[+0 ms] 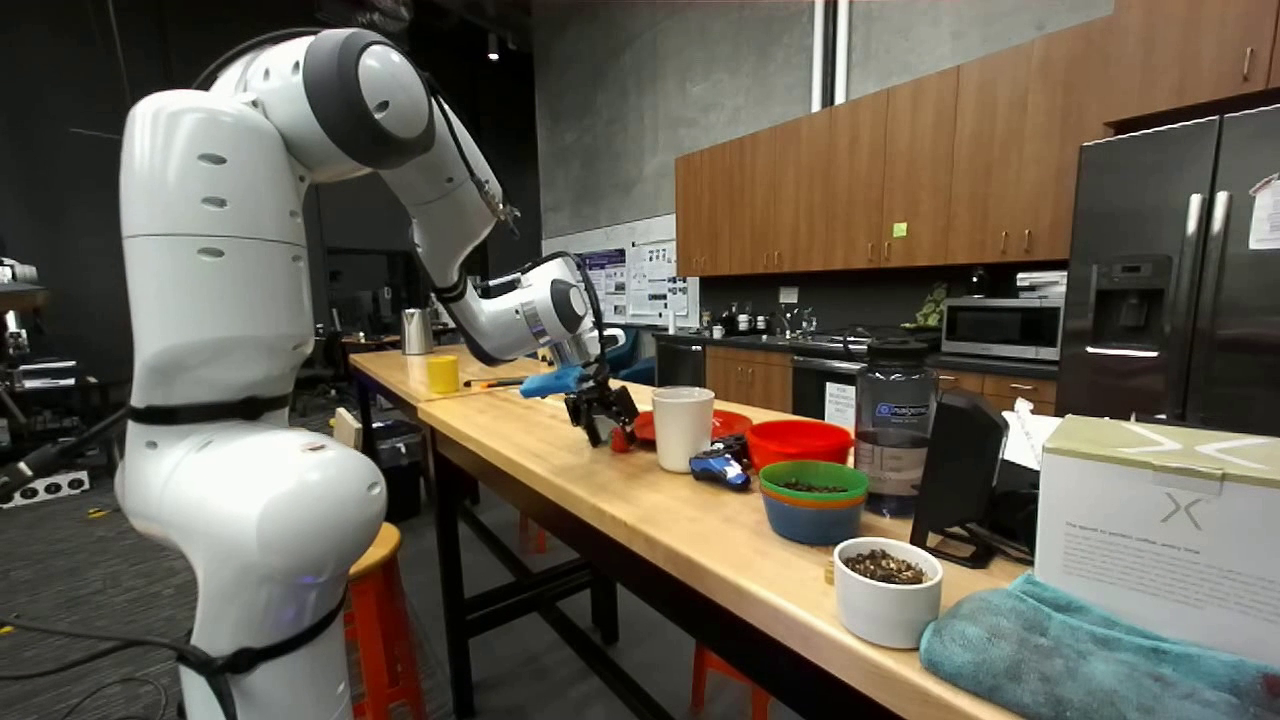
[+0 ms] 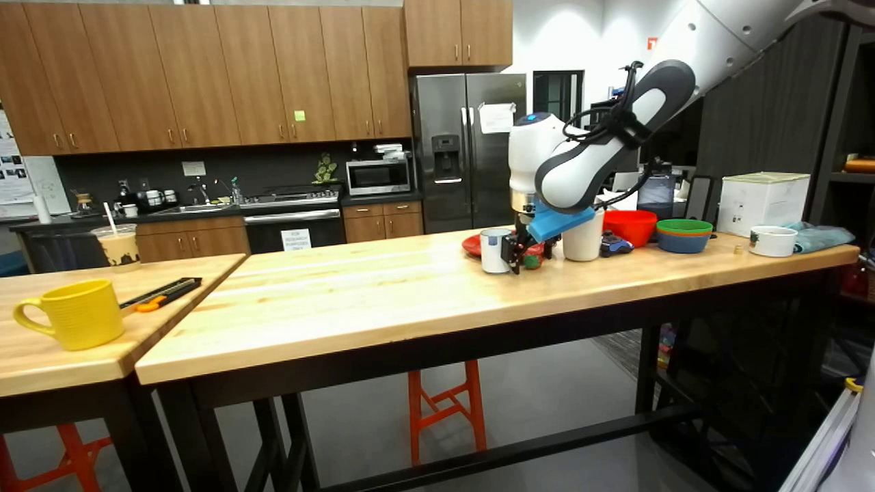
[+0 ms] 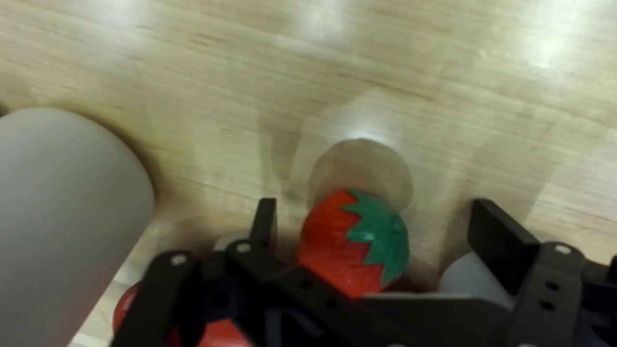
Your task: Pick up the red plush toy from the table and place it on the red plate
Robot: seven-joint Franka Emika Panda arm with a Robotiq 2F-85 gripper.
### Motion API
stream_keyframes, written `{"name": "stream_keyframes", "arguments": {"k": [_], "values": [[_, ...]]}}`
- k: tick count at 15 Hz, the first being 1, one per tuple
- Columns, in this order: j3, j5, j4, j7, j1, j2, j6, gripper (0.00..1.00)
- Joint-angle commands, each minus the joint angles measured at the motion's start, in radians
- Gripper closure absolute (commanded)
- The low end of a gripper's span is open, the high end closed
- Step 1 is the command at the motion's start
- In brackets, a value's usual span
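Hand spread, red toy between — red plate partly hidden behind white cup.

Pale glare and soft shadows on the tabletop, tool slightly blurred, white wall brightly lit

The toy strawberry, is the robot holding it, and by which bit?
Nothing is held: the tool is open, with gaps on both sides of the toy strawberry.

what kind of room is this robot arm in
Looks like a kitchen area, perhaps in a research lab: there's a refrigerator, a microwave and a paper notice apparently reading "research purposes only".
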Motion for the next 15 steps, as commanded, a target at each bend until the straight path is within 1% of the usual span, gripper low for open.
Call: {"name": "stream_keyframes", "arguments": {"k": [1, 5, 10, 11, 13, 15], "values": [[-0.037, -0.070, 0.024, 0.030, -0.010, 0.013, 0.006, 0.00], [-0.060, -0.095, 0.029, 0.042, -0.017, 0.013, 0.004, 0.00], [-0.063, -0.080, 0.031, 0.047, -0.011, 0.018, 0.003, 0.00], [-0.062, -0.075, 0.029, 0.047, -0.010, 0.018, 0.003, 0.21], [-0.062, -0.070, 0.028, 0.045, -0.009, 0.018, 0.003, 0.31], [-0.061, -0.068, 0.029, 0.048, -0.007, 0.019, 0.002, 0.47]]}}
